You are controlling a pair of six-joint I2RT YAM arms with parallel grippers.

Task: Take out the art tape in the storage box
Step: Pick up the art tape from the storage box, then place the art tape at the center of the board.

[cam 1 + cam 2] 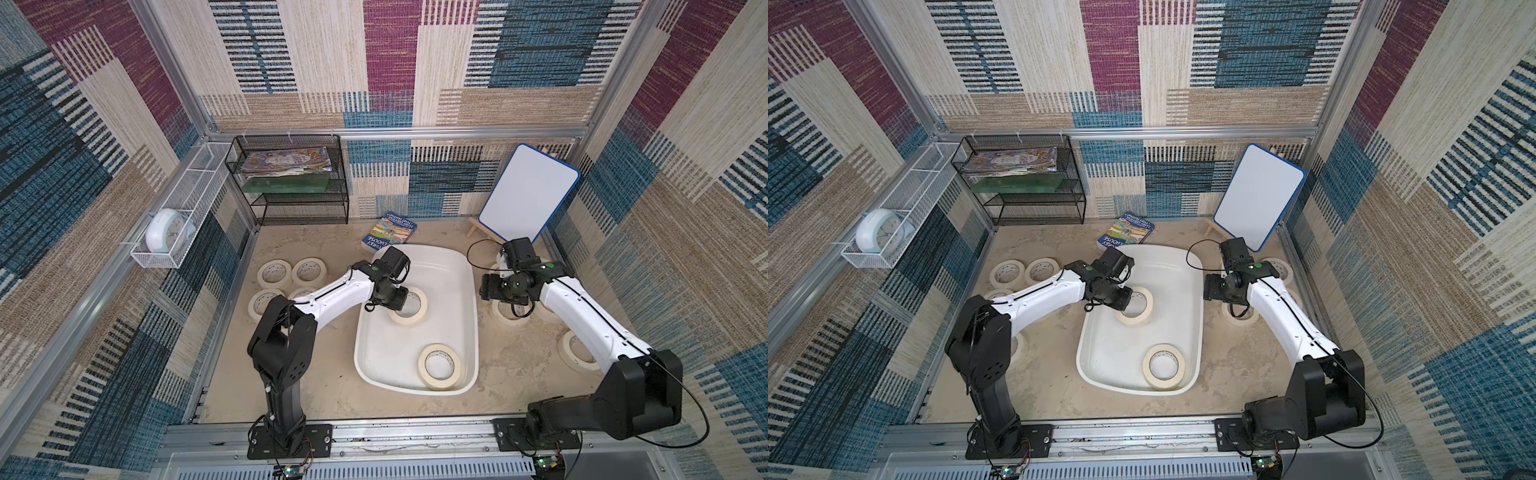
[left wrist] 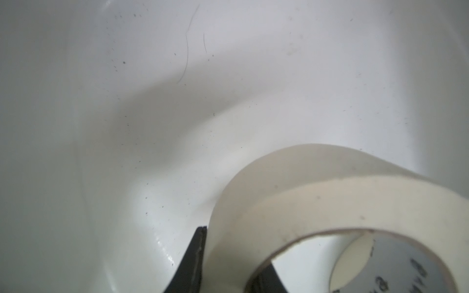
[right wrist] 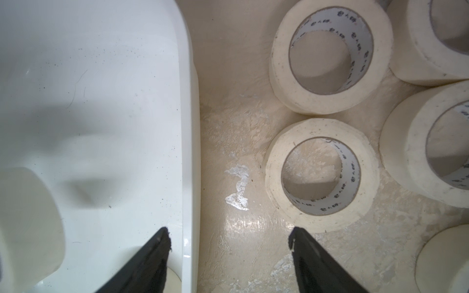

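Noted left fingers [image 2: 193,266] clamped on one wall of an art tape roll [image 2: 317,197] raised and tilted inside the storage box [image 1: 390,345], toward its far end. Noted a second roll [image 1: 440,383] at the box's near end. Found right fingers [image 3: 147,261] apart and empty, straddling the box's rim, beside other rolls [image 3: 319,129] on the desk [image 3: 228,126]. Judged slip likely on lifting: single-wall pinch, smooth tape, room to swing. Judged possible also a snag on the rim, dragging the box, and contact with the right arm.
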